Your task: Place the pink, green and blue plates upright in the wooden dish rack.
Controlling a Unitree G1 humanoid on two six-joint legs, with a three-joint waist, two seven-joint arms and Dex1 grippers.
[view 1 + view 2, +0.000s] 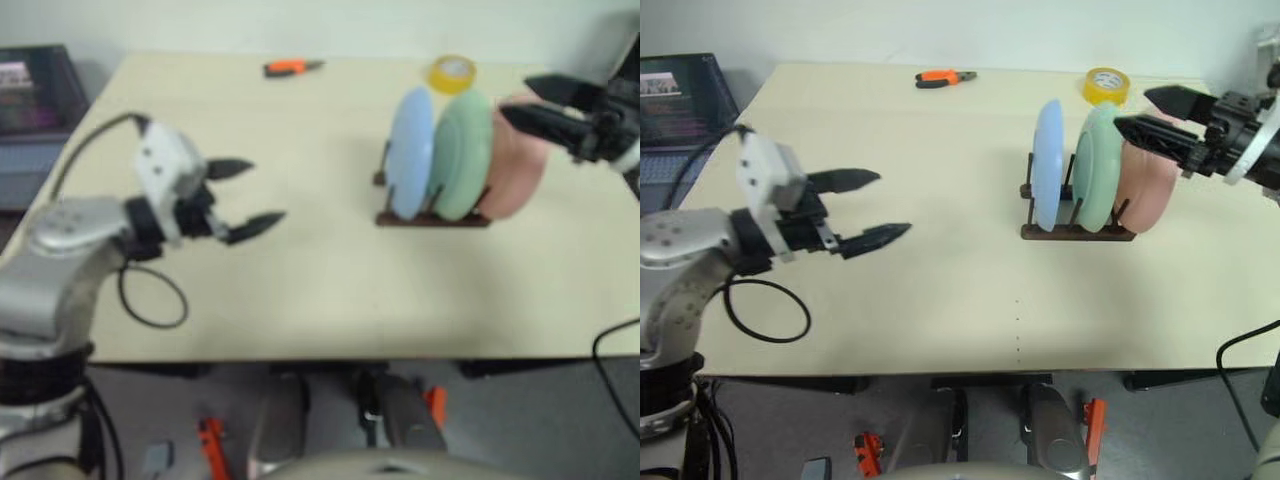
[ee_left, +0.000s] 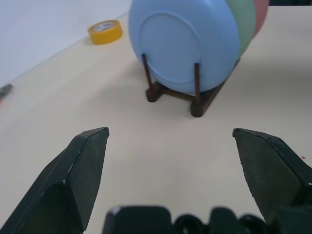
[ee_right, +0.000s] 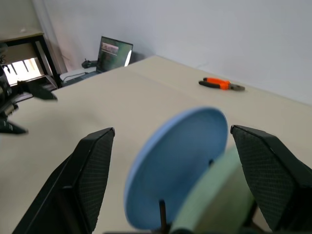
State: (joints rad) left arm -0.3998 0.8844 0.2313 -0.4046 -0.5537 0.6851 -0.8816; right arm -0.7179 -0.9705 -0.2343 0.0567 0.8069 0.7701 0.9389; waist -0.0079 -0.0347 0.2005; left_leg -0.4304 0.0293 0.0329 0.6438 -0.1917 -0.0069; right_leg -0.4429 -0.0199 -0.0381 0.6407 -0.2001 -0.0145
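Right eye view: three plates are seen standing upright in the rack [image 1: 1076, 231] on the right half of the table [image 1: 960, 300]. The blue plate [image 1: 1046, 178] is at the left end, the green plate [image 1: 1097, 170] is in the middle, and the pink plate [image 1: 1148, 188] is at the right end. The plates are packed close, each one just beside the next.

The right gripper [image 1: 1150, 112] is held at the upper right edge of the plates and is pointed to the left. Its fingers are spread apart and nothing is held between them. One finger is seen above the pink plate and the other in front of its upper part; whether the plate is touched cannot be told. In the right wrist view, the blue plate [image 3: 175, 161] and the green plate [image 3: 214, 200] are seen between the two fingers [image 3: 83, 180].

The left gripper [image 1: 875, 206] is held over the left half of the table, well apart from the rack. Its fingers are also spread wide, and nothing is held. It is pointed toward the rack, and in the left wrist view the face of the blue plate [image 2: 185, 44] is seen straight ahead between two pegs.

A yellow tape roll [image 1: 1106, 84] is lying behind the rack, near the far edge. Orange pliers [image 1: 943, 77] are lying farther left at the same edge.
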